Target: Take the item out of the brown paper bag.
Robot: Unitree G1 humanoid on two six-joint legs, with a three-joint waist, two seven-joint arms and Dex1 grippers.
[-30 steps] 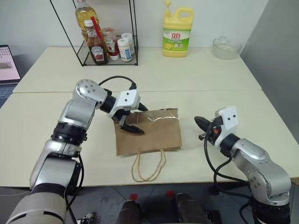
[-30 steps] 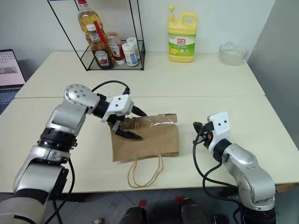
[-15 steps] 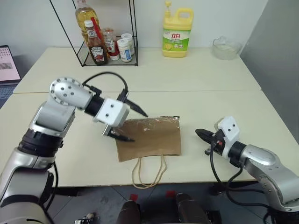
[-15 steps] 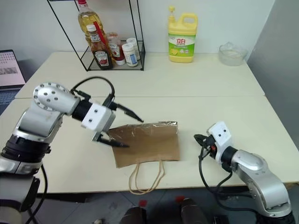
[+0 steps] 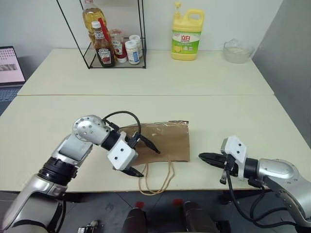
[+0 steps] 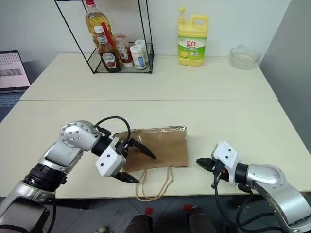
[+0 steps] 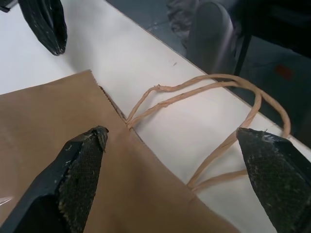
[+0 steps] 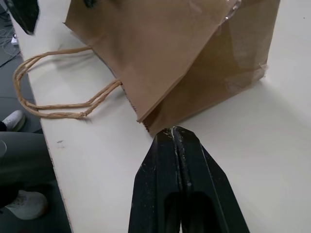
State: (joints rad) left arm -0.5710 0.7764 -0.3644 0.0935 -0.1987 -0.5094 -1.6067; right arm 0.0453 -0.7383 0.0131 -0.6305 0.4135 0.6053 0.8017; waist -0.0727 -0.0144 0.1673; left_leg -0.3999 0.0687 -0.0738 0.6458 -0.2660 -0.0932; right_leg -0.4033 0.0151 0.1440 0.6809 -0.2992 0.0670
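The brown paper bag lies flat near the table's front edge. Its two cord handles reach over that edge. The item is hidden. My left gripper is open wide at the bag's near left corner, one finger over the paper and the other out by the handles. In the left wrist view its fingers straddle the bag's edge and the handle roots. My right gripper is shut and empty, just right of the bag and pointing at it. In the right wrist view its tips sit close to the bag's corner.
A wire rack with sauce and oil bottles stands at the back left. A yellow detergent jug and a glass bowl are at the back. A laptop is at the far left. The table's front edge runs just past the bag.
My left gripper has come back from the bag's far left corner to its near edge by the handles, lower and rolled. My right gripper has drawn back and down, still shut.
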